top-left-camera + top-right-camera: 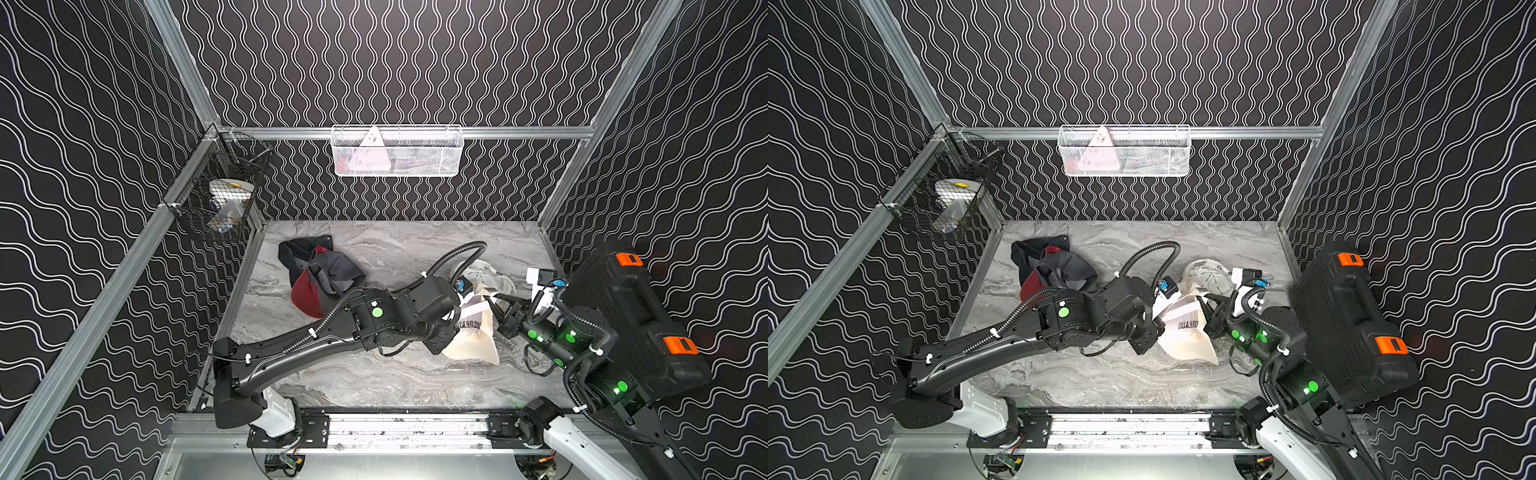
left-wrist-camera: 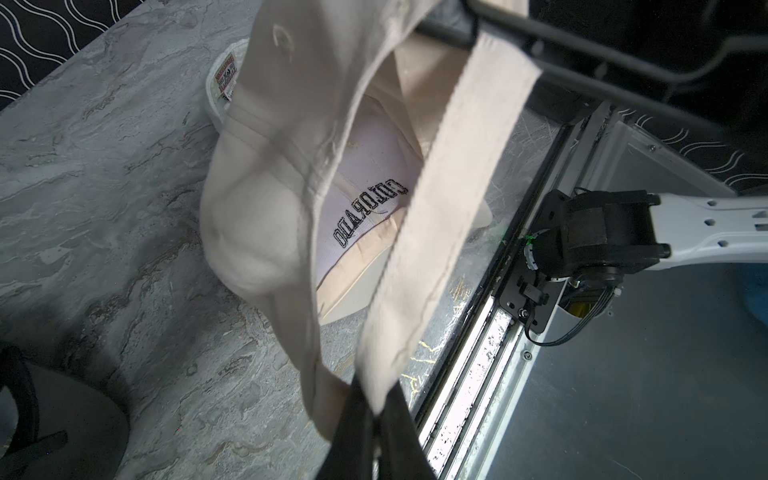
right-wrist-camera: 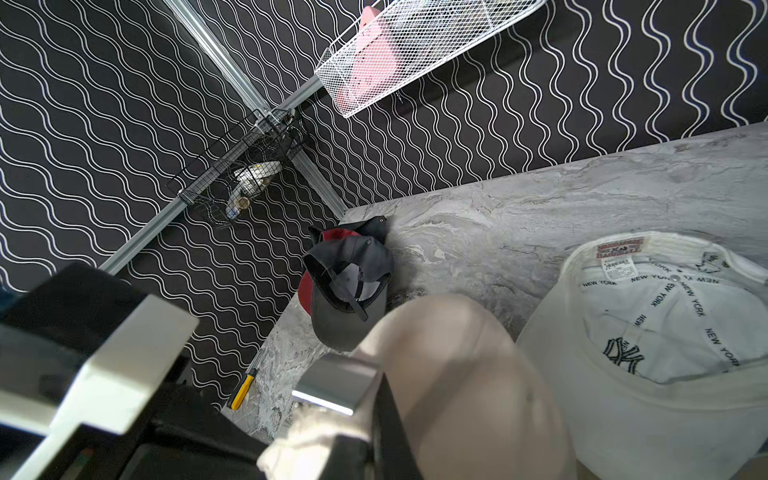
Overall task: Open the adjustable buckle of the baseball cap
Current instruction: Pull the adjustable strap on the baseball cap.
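Front edge: silver aluminium rail [image 1: 411,428] carrying both arm mounts. Just past it, the grey marble-pattern table [image 1: 374,378].

Cream cotton baseball cap [image 1: 473,345] is right of table centre, strung between the two arms. Its inside faces the cameras, with black COLORADO stitching showing on the inner front panel. Rear part is lifted and the brim end is low by the table. Contact with the table: can't tell.

Left tool [image 2: 370,411] is clenched where the cream fabric strap [image 2: 449,187] meets the cap's rear edge. Strap runs straight from there to the right tool [image 1: 498,298], which is pinched tight on the strap's other end.

In the right wrist view a shiny silver metal buckle [image 3: 328,384] sits just beside that tool's black finger, with cream cloth bunched under it. Whether the strap is threaded through it: can't tell.

Just behind the cream cap: white NEW YORK baseball cap [image 3: 665,332], lying inside-up on the table, label at the sweatband.

Further back and left: pile of dark caps [image 1: 320,278], a grey one over a red one, black cloth behind.

Right wall, beside the right arm: black hard plastic case with orange latches [image 1: 631,316].

Left wall: black wire basket [image 1: 224,195] with white items inside.

Back wall rail: white wire basket [image 1: 397,151] with a pink-white item inside.
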`<control>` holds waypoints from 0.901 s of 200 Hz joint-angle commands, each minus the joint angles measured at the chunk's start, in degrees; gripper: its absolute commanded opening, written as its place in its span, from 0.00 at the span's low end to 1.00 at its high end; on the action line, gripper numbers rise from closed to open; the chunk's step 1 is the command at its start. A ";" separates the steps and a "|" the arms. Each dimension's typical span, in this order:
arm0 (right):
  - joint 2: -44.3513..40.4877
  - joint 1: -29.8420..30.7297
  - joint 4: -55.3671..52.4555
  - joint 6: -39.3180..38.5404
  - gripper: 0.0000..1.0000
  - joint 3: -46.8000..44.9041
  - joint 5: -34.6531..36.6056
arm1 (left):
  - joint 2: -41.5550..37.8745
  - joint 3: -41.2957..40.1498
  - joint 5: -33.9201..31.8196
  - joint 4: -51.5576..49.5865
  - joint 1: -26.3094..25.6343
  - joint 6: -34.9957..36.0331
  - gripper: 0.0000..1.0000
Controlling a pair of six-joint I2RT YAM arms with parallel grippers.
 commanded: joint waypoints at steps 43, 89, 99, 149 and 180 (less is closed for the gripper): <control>2.93 0.01 -0.35 0.33 0.00 -0.96 -5.71 | -0.17 3.41 2.19 1.96 4.02 -0.02 0.00; 5.34 0.01 0.35 0.18 0.12 -2.84 -8.67 | 1.07 6.79 1.38 0.77 5.80 1.12 0.00; 5.85 0.01 0.29 0.18 0.16 -3.13 -8.96 | 0.77 6.39 1.98 1.08 6.67 1.13 0.00; 6.89 0.01 0.20 0.27 0.33 -4.86 -9.54 | -0.44 3.47 4.20 2.42 10.96 1.04 0.00; 6.98 0.01 -0.57 -0.17 0.37 -5.10 -9.61 | -1.05 2.31 5.70 2.62 13.94 1.34 0.00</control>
